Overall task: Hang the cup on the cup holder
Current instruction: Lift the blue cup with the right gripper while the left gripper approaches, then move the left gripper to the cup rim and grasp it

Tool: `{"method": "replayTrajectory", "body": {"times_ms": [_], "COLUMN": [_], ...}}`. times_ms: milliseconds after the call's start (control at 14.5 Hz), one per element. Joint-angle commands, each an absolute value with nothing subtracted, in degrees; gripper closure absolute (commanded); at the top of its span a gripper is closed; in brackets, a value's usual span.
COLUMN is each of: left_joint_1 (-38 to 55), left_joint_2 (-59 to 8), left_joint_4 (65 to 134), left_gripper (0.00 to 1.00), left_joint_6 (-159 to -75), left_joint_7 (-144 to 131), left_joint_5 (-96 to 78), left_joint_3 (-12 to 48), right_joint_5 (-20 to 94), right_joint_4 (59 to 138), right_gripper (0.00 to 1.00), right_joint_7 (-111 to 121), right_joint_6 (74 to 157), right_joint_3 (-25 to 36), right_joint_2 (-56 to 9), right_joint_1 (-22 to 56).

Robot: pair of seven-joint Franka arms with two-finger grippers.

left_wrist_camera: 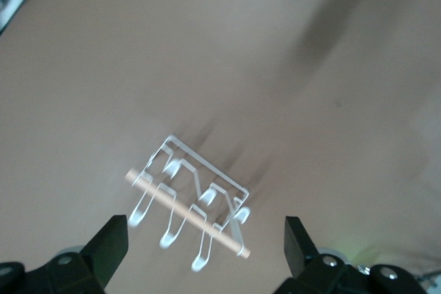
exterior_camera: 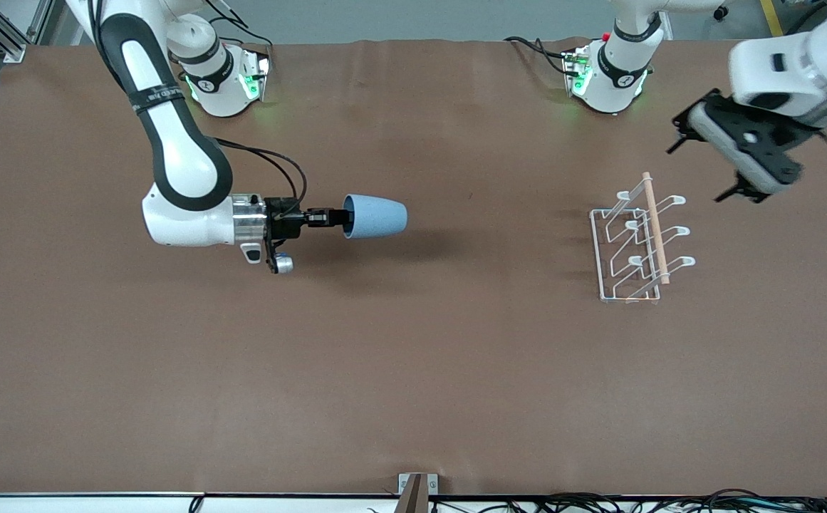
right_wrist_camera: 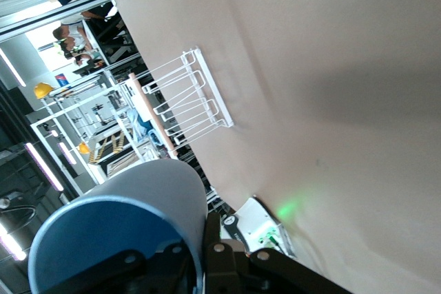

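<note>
Cup holder [left_wrist_camera: 193, 201]: white wire, wooden dowel on top, on brown worktop [left_wrist_camera: 227, 53]. Left end effector [left_wrist_camera: 207, 246]: fingers spread apart, above it.

High front view, two wrist views

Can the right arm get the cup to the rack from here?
Probably yes: right gripper holds the cup above bare table, nothing between it and the cup holder. Left gripper hangs open by the rack's end.

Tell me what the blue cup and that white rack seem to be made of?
The cup, held by the right gripper, looks like matte plastic or glazed ceramic: even light blue, no shine. The cup holder looks like white-coated metal wire, thin bent loops, with a pale bare-wood dowel on top.
</note>
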State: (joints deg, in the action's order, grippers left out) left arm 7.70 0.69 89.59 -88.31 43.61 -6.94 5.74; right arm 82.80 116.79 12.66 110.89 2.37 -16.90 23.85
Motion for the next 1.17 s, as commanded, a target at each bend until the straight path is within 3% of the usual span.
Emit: {"method": "replayTrajectory", "body": {"times_ms": [0,482,757,1101], "left_joint_1": [10.1,11.2,12.6,15.1], "left_joint_2": [-1.1,-8.6,-17.7,-21.2], "left_joint_4": [87.8,87.4,83.2,83.1], "left_gripper": [0.00,0.00,0.00,0.00], "left_joint_6": [-87.5,-87.5,-90.8,-100.1], "left_joint_7": [47.9,47.8,47.5,46.8], "left_joint_5": [-8.3,-9.4,-9.8,-9.8], "left_joint_3": [10.3,25.5,27.9,28.3], "right_joint_5": [89.2,92.7,93.0,93.0], "right_joint_4": [117.9,117.9,118.2,118.2], "right_gripper": [1.00,0.99,0.99,0.99], "right_joint_7": [12.4,12.2,12.3,12.3], "right_joint_6": [110.7,110.7,110.5,110.5], "right_joint_3": [2.5,2.5,2.4,2.5], "right_joint_2": [-16.1,-16.7,-16.7,-16.8], "right_joint_1": [26.9,28.7,28.7,28.8]}}
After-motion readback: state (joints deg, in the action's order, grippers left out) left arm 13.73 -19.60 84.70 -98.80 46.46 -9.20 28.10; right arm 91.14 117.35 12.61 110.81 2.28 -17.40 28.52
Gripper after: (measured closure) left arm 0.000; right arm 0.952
